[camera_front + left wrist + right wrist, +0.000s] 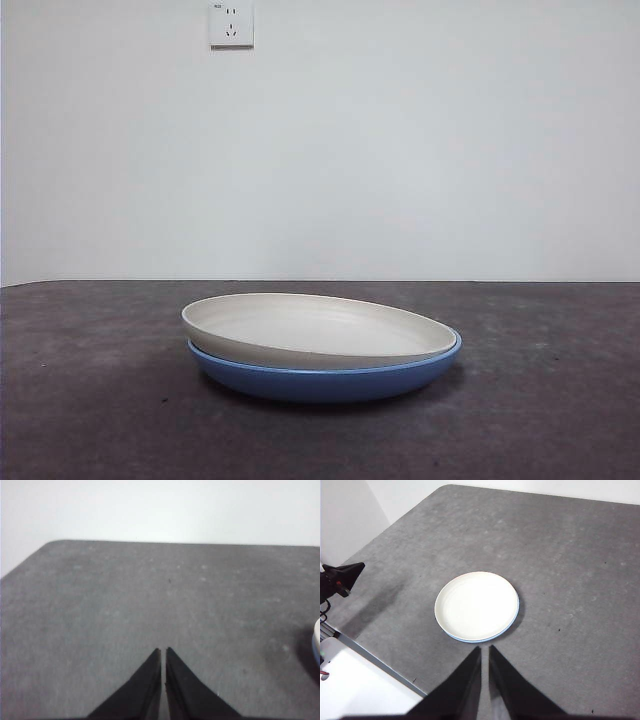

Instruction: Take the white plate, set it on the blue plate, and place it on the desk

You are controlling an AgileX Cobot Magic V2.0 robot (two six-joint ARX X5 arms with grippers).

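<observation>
The white plate [318, 328] sits inside the blue plate [325, 380], the pair stacked on the dark grey mottled table [90, 400]. The white plate does not lie level: in the front view one side rides up over the blue rim while the other side is sunk within it, so it rests at a slight tilt. From the right wrist view the stack is seen from above, the white plate [476, 605] covering nearly all of the blue plate [506, 628], of which only a thin crescent of rim shows.

The right gripper [484, 650] hangs high above the table, clear of the plates, its jaws together with just a thin slit between the tips. The left gripper [163, 651] hovers over bare table off to the side, its jaws likewise closed on nothing; the edge of the stack [317, 642] barely shows in its view.

On the pale wall behind is a white power socket [231, 24]; a tiny mark on it is too small to read.
</observation>
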